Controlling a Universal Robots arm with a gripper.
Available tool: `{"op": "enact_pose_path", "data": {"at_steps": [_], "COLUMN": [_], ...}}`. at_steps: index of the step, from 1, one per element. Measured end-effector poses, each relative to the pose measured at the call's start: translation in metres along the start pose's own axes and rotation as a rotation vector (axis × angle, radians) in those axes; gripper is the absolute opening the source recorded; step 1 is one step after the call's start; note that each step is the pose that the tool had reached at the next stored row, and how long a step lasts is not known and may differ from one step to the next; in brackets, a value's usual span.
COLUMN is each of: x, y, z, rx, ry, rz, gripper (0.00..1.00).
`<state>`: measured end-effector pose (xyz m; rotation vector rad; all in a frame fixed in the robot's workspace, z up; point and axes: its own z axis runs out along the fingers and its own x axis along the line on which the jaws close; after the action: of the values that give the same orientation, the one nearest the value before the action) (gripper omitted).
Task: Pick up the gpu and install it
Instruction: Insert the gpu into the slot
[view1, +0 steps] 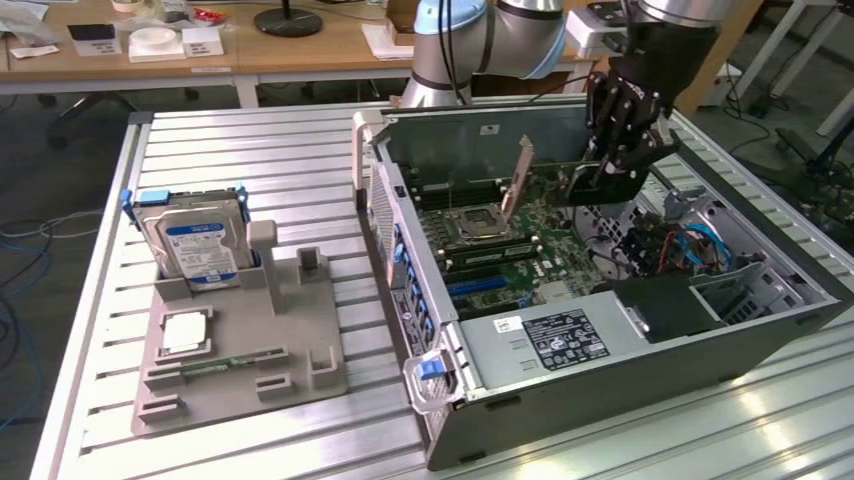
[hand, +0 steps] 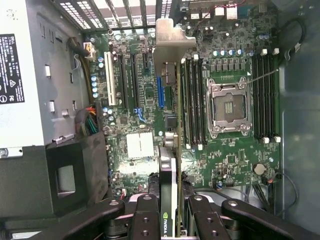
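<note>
The pincer (view1: 603, 165) (hand: 172, 220) is closed on the gpu (view1: 521, 178) (hand: 167, 170), its fingers (hand: 145, 217) clamping both faces of the card. The gpu stands on edge inside the open case (view1: 641, 365), over the motherboard (view1: 534, 250) (hand: 230, 160), with its silver bracket (hand: 172, 42) toward the case's vented wall. Whether it touches a slot cannot be told. A hard drive (view1: 194, 245) stands on the counter (view1: 240, 150), well apart.

One gpu (hand: 168, 192): green board, black cooler, silver end bracket; gripper (hand: 172, 212), black. Motherboard (hand: 230, 160): green, with blue, white and black slots; case (view1: 641, 385), dark grey. Hard drive (view1: 200, 245): silver, blue-and-white label, blue frame; holder (view1: 267, 350), grey; table (view1: 240, 150), silver with parallel grooves.
</note>
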<state>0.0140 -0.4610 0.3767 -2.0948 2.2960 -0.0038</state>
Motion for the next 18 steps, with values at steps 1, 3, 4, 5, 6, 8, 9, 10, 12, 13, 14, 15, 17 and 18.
{"op": "enact_pose_path", "data": {"at_steps": [1, 3, 4, 5, 6, 8, 9, 10, 12, 13, 14, 15, 17, 18], "x": [0.000, 0.000, 0.000, 0.000, 0.000, 0.000, 0.000, 0.000, 0.000, 0.000, 0.001, 0.001, 0.001, 0.001], "y": [0.0000, 0.0000, 0.0000, 0.0000, 0.0001, 0.0004, 0.0004, 0.0006, 0.0028, 0.0046, 0.0071, 0.0098, 0.0144, 0.0150], "z": [0.0000, 0.0000, 0.0000, 0.0000, 0.0001, 0.0001, 0.0001, 0.0001, 0.0003, 0.0004, 0.0004, 0.0005, 0.0008, 0.0009], "rx": [0.0000, 0.0000, 0.0000, 0.0000, 0.0001, 0.0003, 0.0003, 0.0003, 0.0002, 0.0004, 0.0006, 0.0012, 0.0025, 0.0026], "ry": [0.0001, 0.0001, 0.0000, 0.0000, -0.0017, -0.0063, -0.0063, -0.0063, -0.0062, -0.0062, -0.0062, -0.0064, -0.0065, -0.0064], "rz": [0.000, 0.000, 0.000, 0.000, 0.000, 0.000, 0.000, 0.000, 0.000, 0.000, 0.000, 0.000, 0.000, 0.000], "gripper": [0.27, 0.27, 0.27, 0.27, 0.27, 0.27, 0.27, 0.27, 0.27, 0.27, 0.27, 0.27, 0.27, 0.27]}}
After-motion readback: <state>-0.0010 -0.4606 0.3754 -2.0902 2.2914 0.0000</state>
